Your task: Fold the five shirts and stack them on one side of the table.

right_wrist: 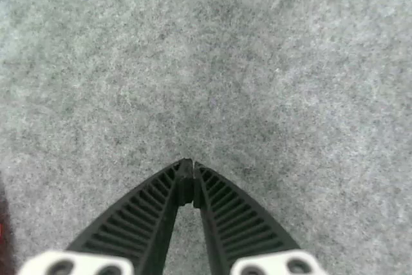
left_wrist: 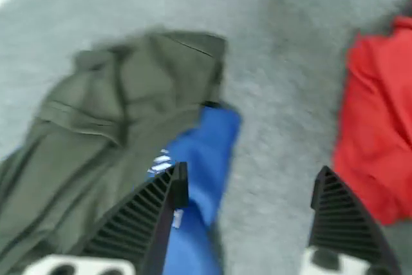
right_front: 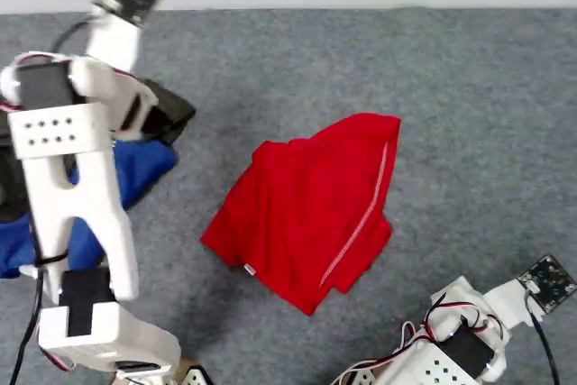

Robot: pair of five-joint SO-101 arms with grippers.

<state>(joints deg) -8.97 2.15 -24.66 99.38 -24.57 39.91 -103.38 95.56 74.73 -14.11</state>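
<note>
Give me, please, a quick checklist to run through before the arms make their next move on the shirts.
1. Left gripper open: ok, jaws apart above the blue shirt.
2. Right gripper free: ok, shut on nothing over the table.
3. Red shirt folded: not ok, it lies rumpled mid-table.
4. Side pile tidy: cannot tell, the olive shirt overlaps the blue shirt.
5. Five shirts counted: cannot tell, three seen.

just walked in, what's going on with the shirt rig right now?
Neither arm holds anything. The left gripper hangs open above the blue shirt and the dark olive shirt, which lie bunched together at one side of the table. The red shirt lies rumpled and partly folded over in the middle, with nothing touching it. The right gripper is shut over bare grey surface.
</note>
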